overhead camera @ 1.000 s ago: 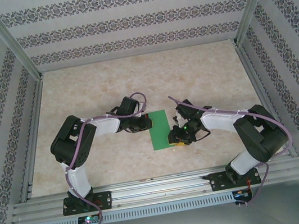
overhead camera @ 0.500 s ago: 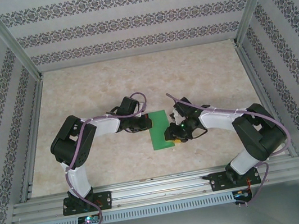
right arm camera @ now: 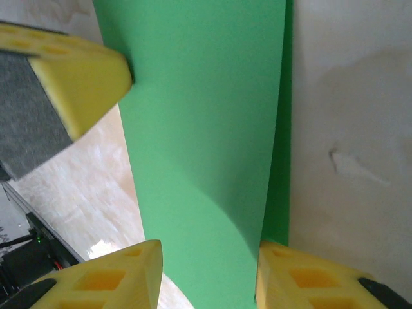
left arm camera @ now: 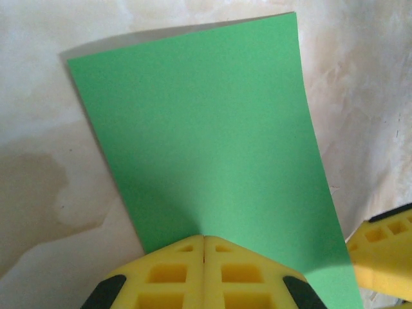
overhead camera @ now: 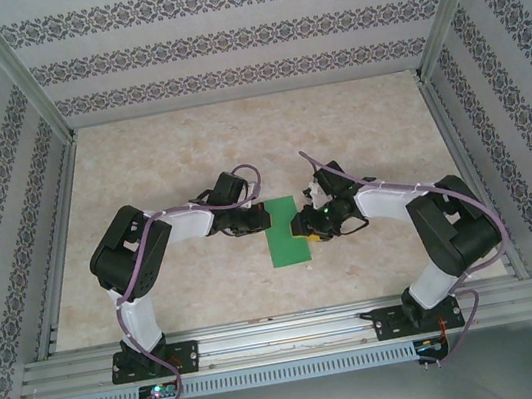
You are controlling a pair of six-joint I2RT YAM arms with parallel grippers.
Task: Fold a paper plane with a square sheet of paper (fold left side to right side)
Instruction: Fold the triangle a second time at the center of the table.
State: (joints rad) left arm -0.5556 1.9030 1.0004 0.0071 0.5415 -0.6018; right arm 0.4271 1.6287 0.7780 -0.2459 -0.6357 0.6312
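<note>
Lying on the pale marbled bench (overhead camera: 357, 134), the bright green paper sheet (overhead camera: 285, 245), folded to a rectangle, sat between the claws. The right claw (overhead camera: 302, 226) stood open over its right edge. The left claw (overhead camera: 267, 218) was shut, with its tips on the sheet's left edge.

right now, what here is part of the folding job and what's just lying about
In the job:
- paper, folded over
- left gripper, shut, tips on the paper
- right gripper, open, astride the paper's edge

Not in the job:
- table
- patterned walls
- metal frame
</note>
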